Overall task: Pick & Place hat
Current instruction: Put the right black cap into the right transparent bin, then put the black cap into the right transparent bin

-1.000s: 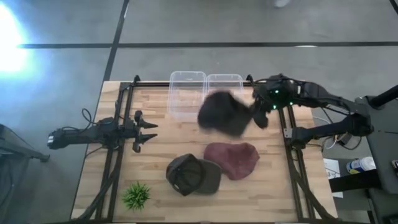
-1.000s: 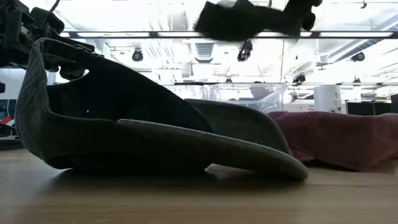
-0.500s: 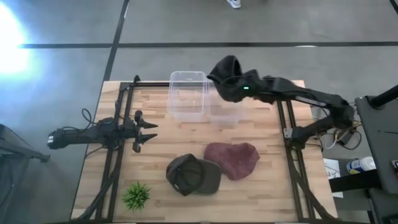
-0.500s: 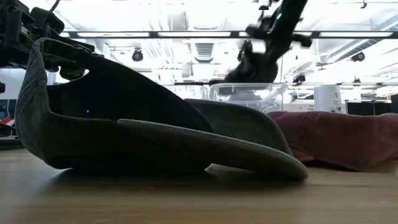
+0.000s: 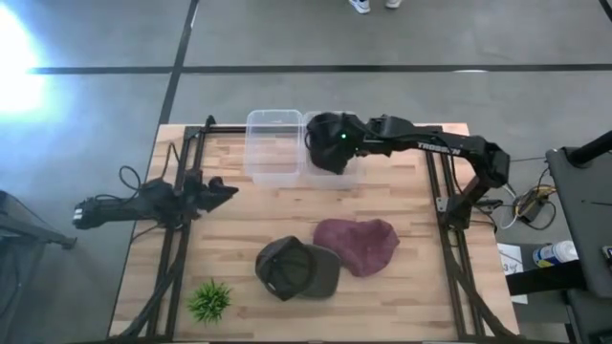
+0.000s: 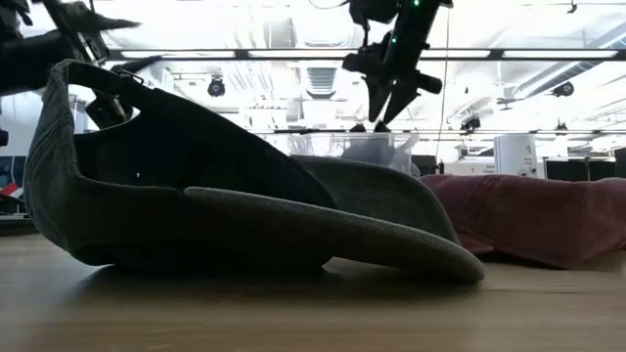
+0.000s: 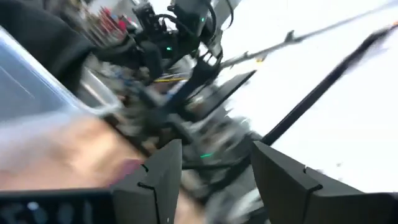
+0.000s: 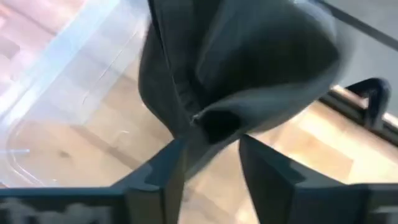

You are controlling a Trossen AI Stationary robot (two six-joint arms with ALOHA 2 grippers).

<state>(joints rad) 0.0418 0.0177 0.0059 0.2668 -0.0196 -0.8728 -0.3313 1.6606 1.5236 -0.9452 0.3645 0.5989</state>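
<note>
The black hat (image 5: 325, 158) is over the right-hand of two clear bins (image 5: 354, 177) at the table's far edge. My right gripper (image 6: 384, 108) hangs over that bin, fingers pointing down and open. In the right wrist view a fold of the hat (image 8: 214, 121) sits just past the fingertips. An olive cap (image 5: 296, 268) and a maroon hat (image 5: 356, 244) rest on the wood nearer the front. My left gripper (image 7: 214, 168) is open at the table's left side, holding nothing. My right gripper is letting go of the black hat, with its open fingers (image 8: 165, 171) standing on either side of the hat's dark fold (image 8: 205, 134). Whether they touch the cloth I cannot tell. The hat is not yet down inside the bin.
The left clear bin (image 5: 273, 143) stands beside the one under the hat. A small green plant (image 5: 208, 301) is at the front left corner. Black frame rails (image 5: 182, 239) run along both sides of the table. Bare wood lies between the bins and the two caps.
My right gripper has carried the black hat from above the table's middle toward the far edge and leftward, over the right bin. It is opening there, and the hat has not yet settled in the bin. Both bins have slid a little left. My left gripper has lifted and turned.
</note>
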